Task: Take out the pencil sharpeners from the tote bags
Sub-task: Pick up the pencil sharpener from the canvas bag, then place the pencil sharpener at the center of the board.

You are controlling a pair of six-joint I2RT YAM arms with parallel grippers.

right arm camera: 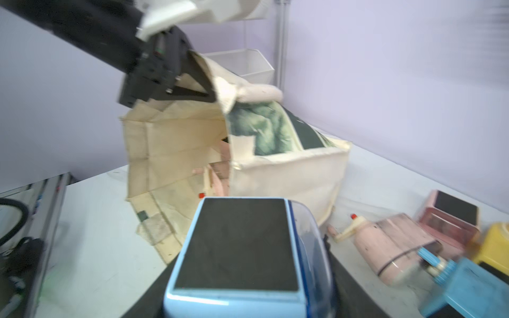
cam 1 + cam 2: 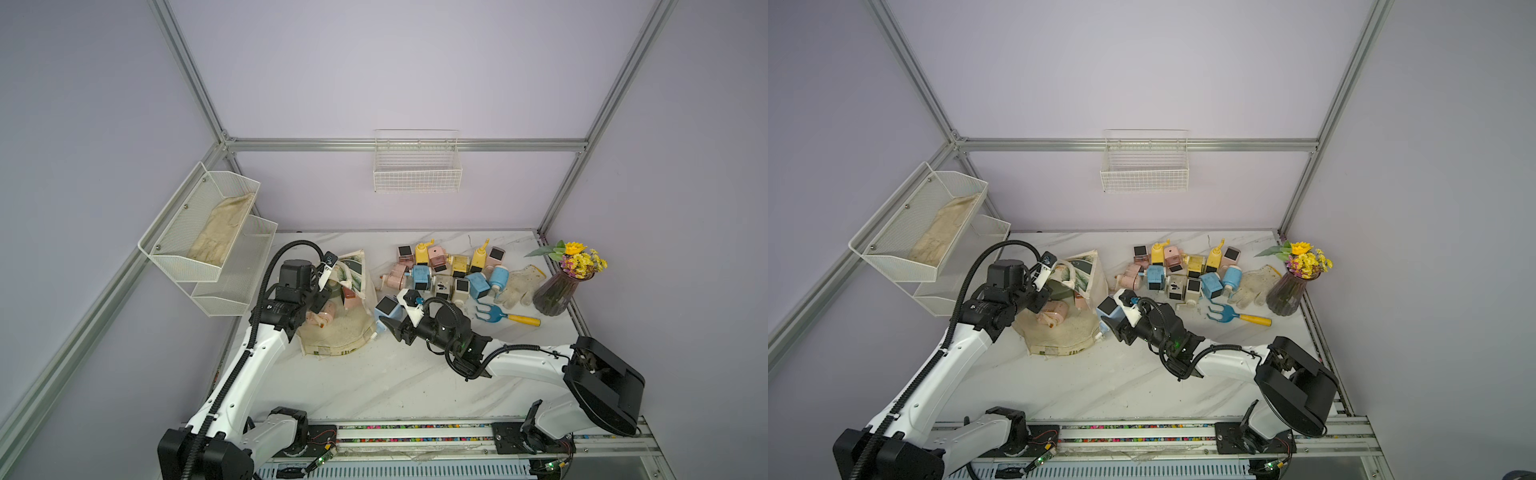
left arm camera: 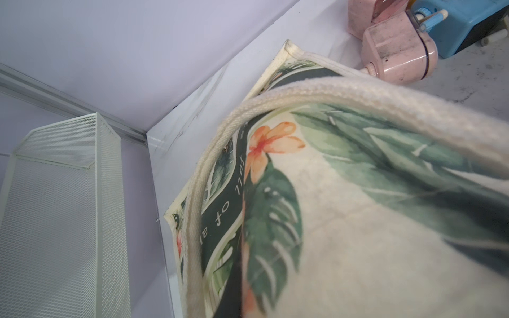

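Top views: left gripper [image 2: 322, 286] pinched on tote bag [image 2: 336, 328] rim, holding it open; right gripper [image 2: 1113, 320] clamped around blue sharpener [image 2: 1109, 307] just outside. Right wrist: pink sharpeners [image 1: 217, 176] inside. Next, probably: carry to pile [image 2: 449, 270], release.

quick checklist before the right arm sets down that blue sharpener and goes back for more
1. Right gripper holds the light blue sharpener: ok, jaws flank it in the right wrist view.
2. Left gripper pinches the tote bag rim, mouth held open: ok.
3. Sharpener is out of the bag: ok, it is beside the bag's outer side.
4. Free spot near the sharpener pile: ok, bare table in front of it.
5. Sharpeners left inside: not ok, a pink sharpener is in the mouth; how many more, cannot tell.
6. Blue hand rake and glove clear of the path: ok, both lie off to the right.
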